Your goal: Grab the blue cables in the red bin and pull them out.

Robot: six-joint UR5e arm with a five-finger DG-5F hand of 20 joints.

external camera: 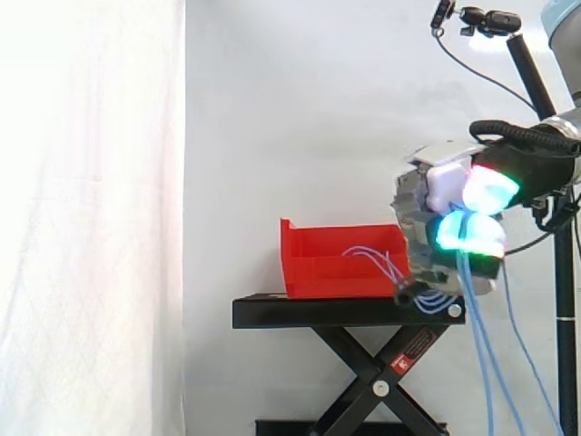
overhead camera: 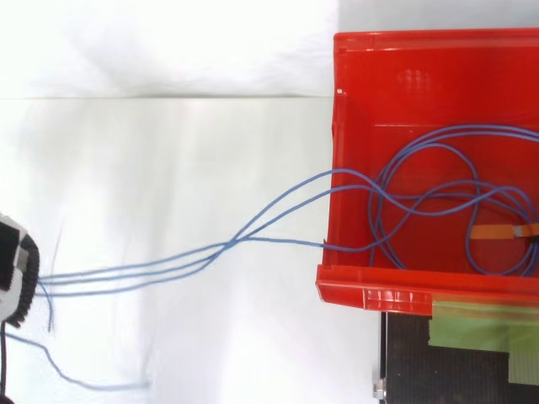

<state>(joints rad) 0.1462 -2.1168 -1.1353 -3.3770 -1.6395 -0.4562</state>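
Side view, level across the work: red bin [external camera: 318,268] on top of black stand [external camera: 309,312], white curtain [external camera: 91,182] behind. Hand [external camera: 445,218] just off the bin's low open end and slightly above its rim, fingers [external camera: 467,232] curled in, pressed together and closed round blue cables [external camera: 368,255], pads glowing green and cyan, one with a red edge. Several strands arching up out of the bin, over that low end and into the grip; more hanging slack outside the bin, down to well below its floor. Top view, looking down: most of the cable length coiled in loose overlapping loops on the bin's floor, with an orange tag [overhead camera: 493,231] among the loops deep inside the bin. Three or so strands out over the bin's low wall, crossing one another a little way outside it, then stretched well away from the bin to the hand [overhead camera: 15,269]. Loose end trailing back toward the bin. Green tape [overhead camera: 480,324] on the stand, just beside the bin's side lip.
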